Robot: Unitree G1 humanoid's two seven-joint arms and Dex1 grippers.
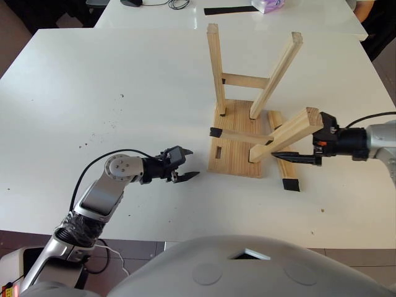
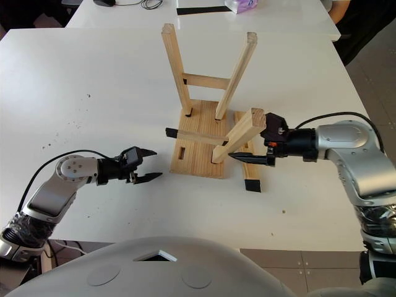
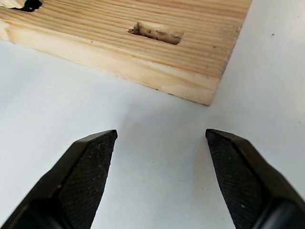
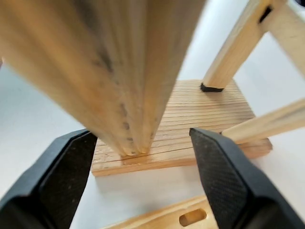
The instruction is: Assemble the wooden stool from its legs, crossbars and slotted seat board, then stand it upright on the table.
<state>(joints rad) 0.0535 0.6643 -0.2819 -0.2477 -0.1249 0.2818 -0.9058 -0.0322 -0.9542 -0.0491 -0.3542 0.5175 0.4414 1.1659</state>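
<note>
Down on white table (image 1: 93, 93): found seat board (image 1: 234, 158) lying flat mid-table, two upright legs (image 1: 215, 68) in its far slots, crossbar (image 1: 244, 80) between. Caught right gripper (image 4: 140, 136) spread open around tilted third leg (image 1: 288, 133) at near-right corner. Spotted left gripper (image 1: 193, 163) open too, near-left of board, apart.

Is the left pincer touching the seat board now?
Apart. The left wrist view shows bare table between the open left pincer and the seat board.
</note>
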